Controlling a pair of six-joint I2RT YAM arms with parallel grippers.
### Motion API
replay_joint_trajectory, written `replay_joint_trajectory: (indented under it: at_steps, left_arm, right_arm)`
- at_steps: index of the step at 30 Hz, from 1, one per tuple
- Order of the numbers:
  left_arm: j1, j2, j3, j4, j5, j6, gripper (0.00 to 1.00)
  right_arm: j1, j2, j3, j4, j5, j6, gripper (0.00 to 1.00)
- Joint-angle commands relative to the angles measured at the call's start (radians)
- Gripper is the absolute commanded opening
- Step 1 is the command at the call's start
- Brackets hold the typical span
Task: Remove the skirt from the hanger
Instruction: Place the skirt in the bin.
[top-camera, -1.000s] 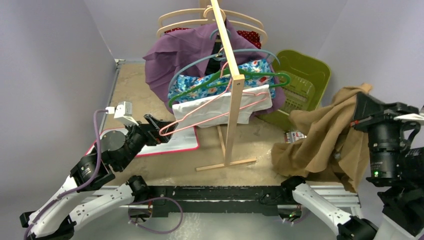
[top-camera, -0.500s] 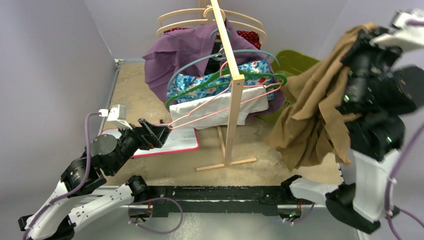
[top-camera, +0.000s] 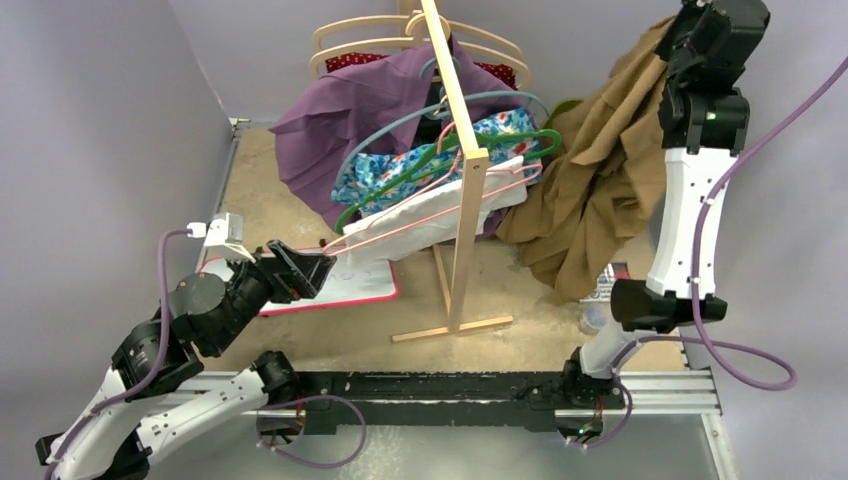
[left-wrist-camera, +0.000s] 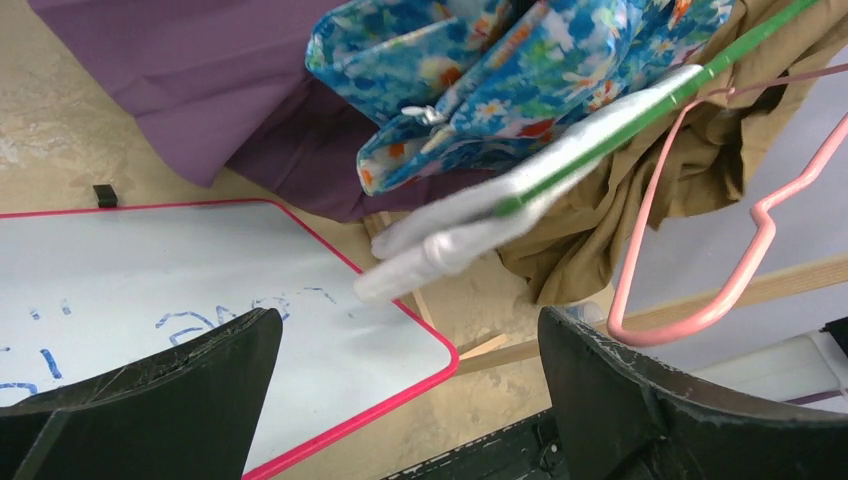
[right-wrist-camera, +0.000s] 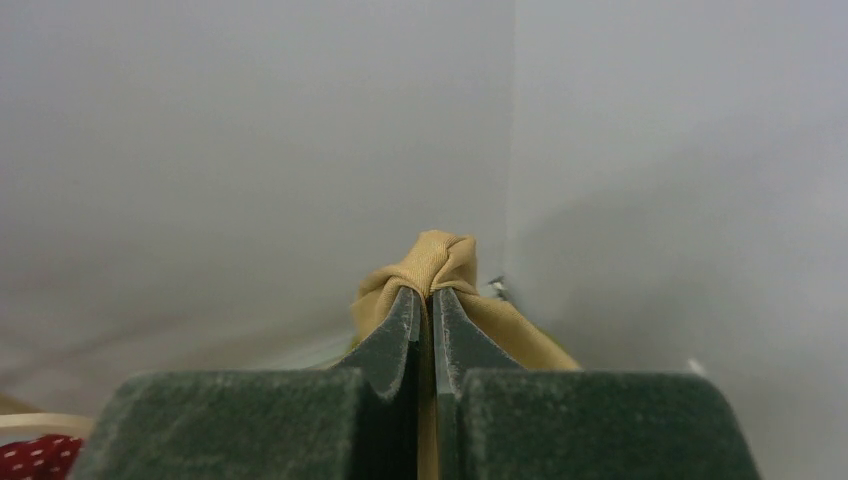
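- The left hand (top-camera: 305, 268) sits low at 8 o'clock. Its fingers are spread wide and hold nothing.
- It hangs over a whiteboard (top-camera: 355, 288) that lies on the sandy bench (top-camera: 270, 180).
- A pink hanger (top-camera: 400, 228) pokes out toward that hand, with its end near it.
- In the middle stands a wooden rack (top-camera: 462, 190) with a white cloth (top-camera: 430, 222), a blue flowery cloth (top-camera: 390, 170) and a purple cloth (top-camera: 340, 120).
- The brown skirt (top-camera: 600, 170) hangs at 2 o'clock and touches the clothes on the rack.
- The right hand (right-wrist-camera: 431, 305) is high up at 1 o'clock, pinched tight on the top of the skirt.

Tan table (top-camera: 262, 170) w/ whiteboard (top-camera: 355, 284), rack (top-camera: 466, 230)
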Motion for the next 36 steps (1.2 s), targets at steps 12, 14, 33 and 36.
replay_joint_trajectory:
  at_steps: [12,14,33,36]
  left_arm:
    - [-0.003,0.062,0.065,0.056,-0.040,-0.040,1.00]
    - [-0.002,0.081,0.083,0.070,-0.044,-0.031,1.00]
    - [-0.003,0.121,0.067,0.104,-0.021,-0.039,1.00]
    - [-0.003,0.124,0.055,0.113,-0.011,-0.041,1.00]
  right_arm:
    - [-0.244,0.066,0.087,0.717,-0.663,0.383,0.00]
    - [-0.245,0.109,0.041,0.835,-0.715,0.409,0.00]
    - [-0.241,-0.159,-1.329,1.047,-0.684,0.403,0.00]
    - [-0.223,-0.159,-1.387,0.987,-0.672,0.351,0.00]
